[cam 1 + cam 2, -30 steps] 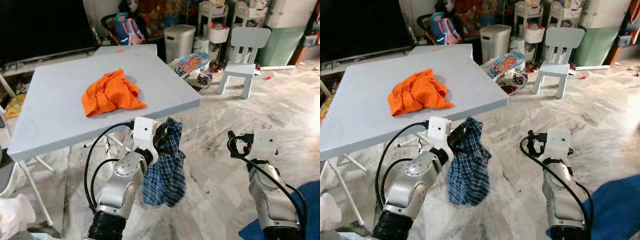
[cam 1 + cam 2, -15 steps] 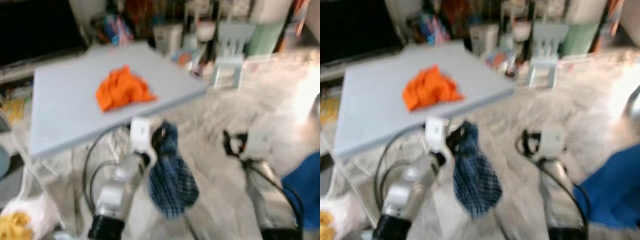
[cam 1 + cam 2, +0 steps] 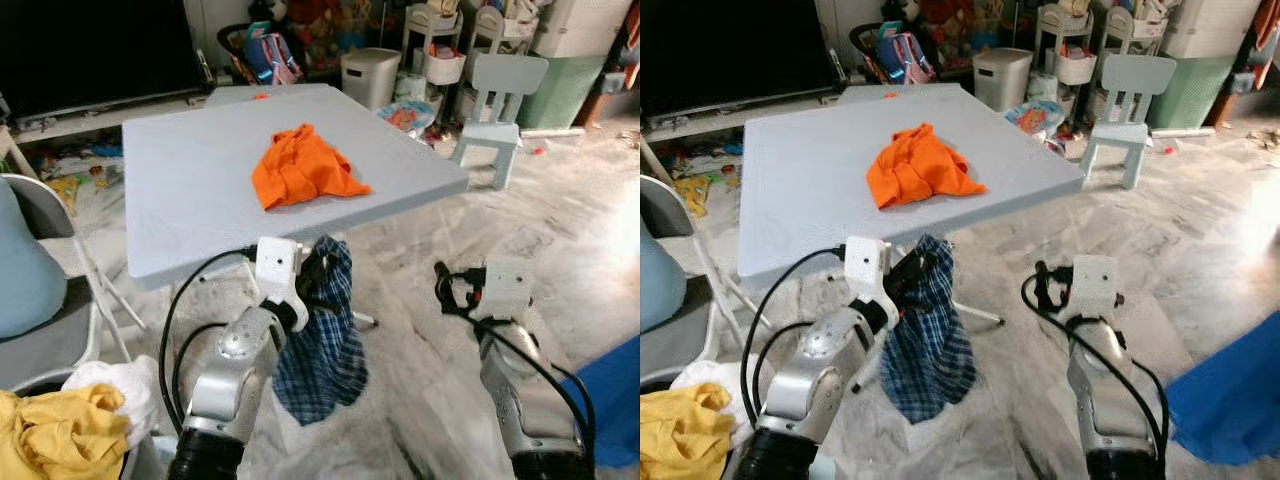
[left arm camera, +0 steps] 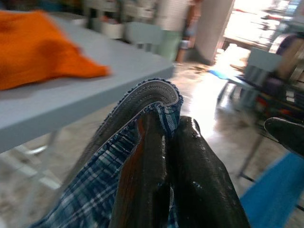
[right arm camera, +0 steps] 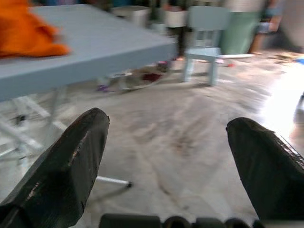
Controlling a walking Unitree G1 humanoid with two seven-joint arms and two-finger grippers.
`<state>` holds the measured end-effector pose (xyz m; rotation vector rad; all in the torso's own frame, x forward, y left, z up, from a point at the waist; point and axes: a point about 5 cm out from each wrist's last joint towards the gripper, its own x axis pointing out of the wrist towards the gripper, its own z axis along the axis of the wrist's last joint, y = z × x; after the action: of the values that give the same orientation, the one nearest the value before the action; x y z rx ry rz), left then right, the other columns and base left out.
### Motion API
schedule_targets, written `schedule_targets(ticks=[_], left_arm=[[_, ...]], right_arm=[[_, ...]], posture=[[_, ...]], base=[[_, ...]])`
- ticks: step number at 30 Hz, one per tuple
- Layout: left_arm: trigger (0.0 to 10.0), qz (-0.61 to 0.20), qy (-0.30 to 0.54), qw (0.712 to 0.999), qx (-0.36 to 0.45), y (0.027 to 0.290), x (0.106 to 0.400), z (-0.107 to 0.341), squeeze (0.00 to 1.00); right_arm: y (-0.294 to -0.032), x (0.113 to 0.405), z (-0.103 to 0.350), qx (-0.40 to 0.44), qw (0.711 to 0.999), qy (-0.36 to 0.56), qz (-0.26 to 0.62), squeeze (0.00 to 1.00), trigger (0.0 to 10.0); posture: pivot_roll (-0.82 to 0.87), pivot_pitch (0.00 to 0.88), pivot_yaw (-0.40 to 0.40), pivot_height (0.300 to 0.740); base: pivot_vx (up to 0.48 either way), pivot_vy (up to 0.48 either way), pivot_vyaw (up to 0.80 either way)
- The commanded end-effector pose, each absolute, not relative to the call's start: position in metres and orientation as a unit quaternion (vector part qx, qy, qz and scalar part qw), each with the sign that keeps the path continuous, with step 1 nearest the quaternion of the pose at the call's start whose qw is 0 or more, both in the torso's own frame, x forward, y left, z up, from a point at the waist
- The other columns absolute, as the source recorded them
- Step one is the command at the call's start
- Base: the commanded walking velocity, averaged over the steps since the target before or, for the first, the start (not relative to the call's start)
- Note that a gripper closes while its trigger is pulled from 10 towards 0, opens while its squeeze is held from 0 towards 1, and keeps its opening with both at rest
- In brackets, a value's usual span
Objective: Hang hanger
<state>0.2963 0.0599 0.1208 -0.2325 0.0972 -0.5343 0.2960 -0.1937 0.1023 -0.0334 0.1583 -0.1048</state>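
Since a second ago only my viewpoint has swung leftward; nothing on the desk (image 3: 200,180) shifted. Nearest, my left claw (image 4: 164,142) pinches the blue plaid garment (image 3: 320,340), which dangles off the floor for carrying. My right claw (image 5: 166,161) is spread, empty. Farther off, an orange cloth (image 3: 300,165) lies on the desk. No hanger that I can see.

The robot has turned leftward, so a grey folding chair (image 3: 45,215) and a heap of yellow and white clothes (image 3: 60,425) have come into sight. The blur of half a second ago has cleared.
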Motion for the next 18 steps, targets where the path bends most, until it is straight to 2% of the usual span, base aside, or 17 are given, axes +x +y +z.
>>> schedule_targets(ticks=[1, 7, 15, 18], left_arm=[[10.0, -0.279, 0.034, 0.952, -0.118, 0.053, 0.295, 0.127, 0.0], [10.0, -0.278, 0.044, 0.952, -0.117, 0.055, 0.292, 0.121, 0.0], [10.0, -0.27, 0.051, 0.954, -0.121, 0.058, 0.291, 0.117, 0.0], [10.0, -0.266, 0.052, 0.954, -0.125, 0.059, 0.291, 0.116, 0.0]], right_arm=[[-0.197, 0.295, 0.106, -0.018, 0.995, 0.076, -0.057, 0.0, 10.0], [-0.195, 0.293, 0.104, -0.021, 0.995, 0.081, -0.052, 0.0, 10.0], [-0.195, 0.295, 0.104, -0.025, 0.995, 0.083, -0.046, 0.0, 10.0], [-0.195, 0.294, 0.104, -0.026, 0.995, 0.083, -0.044, 0.0, 10.0]], posture=[[-0.1, 0.0, 0.029, 0.74], [-0.09, 0.0, 0.018, 0.74], [-0.09, 0.0, 0.009, 0.74], [-0.09, 0.001, 0.008, 0.74]], base=[[0.311, 0.0, -0.47], [0.331, 0.236, -0.48], [0.313, 0.35, -0.46], [0.289, 0.385, 0.0]])
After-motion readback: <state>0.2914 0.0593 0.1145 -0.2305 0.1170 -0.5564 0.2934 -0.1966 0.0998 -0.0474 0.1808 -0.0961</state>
